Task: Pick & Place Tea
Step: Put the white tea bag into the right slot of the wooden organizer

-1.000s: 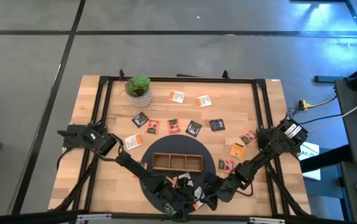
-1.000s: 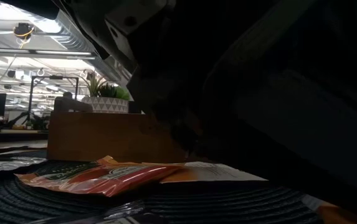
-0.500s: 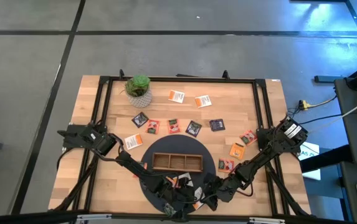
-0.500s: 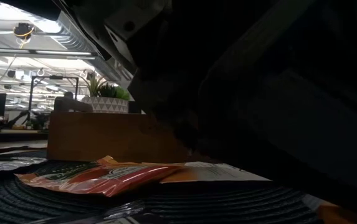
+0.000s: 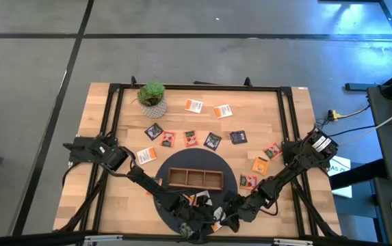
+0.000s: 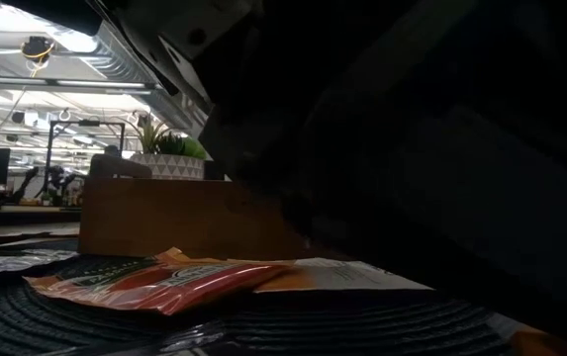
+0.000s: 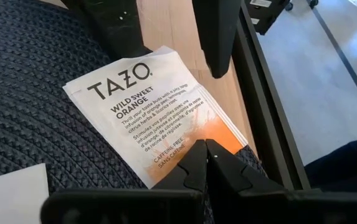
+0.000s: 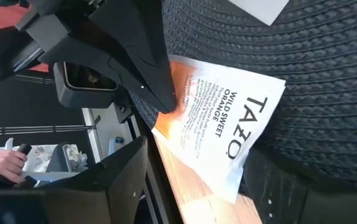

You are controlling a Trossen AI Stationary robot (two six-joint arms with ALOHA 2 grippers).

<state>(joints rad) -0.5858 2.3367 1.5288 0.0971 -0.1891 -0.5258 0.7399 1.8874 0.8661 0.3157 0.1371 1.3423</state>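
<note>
- Three compartments in the wooden tray (image 5: pixel 194 178), all bare in the high view; tray sits on the dark round woven mat (image 5: pixel 165 205) at the table's 6 o'clock edge.
- Potted plant (image 5: pixel 152 98) in a patterned white pot, toward 11 o'clock of the table.
- Tea packets (image 5: pixel 190 139) scattered on the wooden table (image 5: pixel 264 119): two white-orange ones near 12 o'clock, a row of dark and red ones across the middle, orange and red ones at 3 to 4 o'clock.
- White-orange packet (image 7: pixel 159 116), printed "TAZO Wild Sweet Orange", is held up off the table by the left gripper, over the mat's 5 o'clock rim.
- Left gripper (image 7: pixel 204 149): fingers closed together, pinching the orange corner of that packet.
- Right gripper (image 8: pixel 194 165): fingers spread wide to either side of the same packet, holding nothing.
- Low view: red-orange packet (image 6: pixel 154 280) on the mat in front of the tray's side wall; arms block much of the frame.
- Room beyond: grey floor, office lights, desks; a person's hand (image 8: pixel 0 163) at far edge of right wrist view.
</note>
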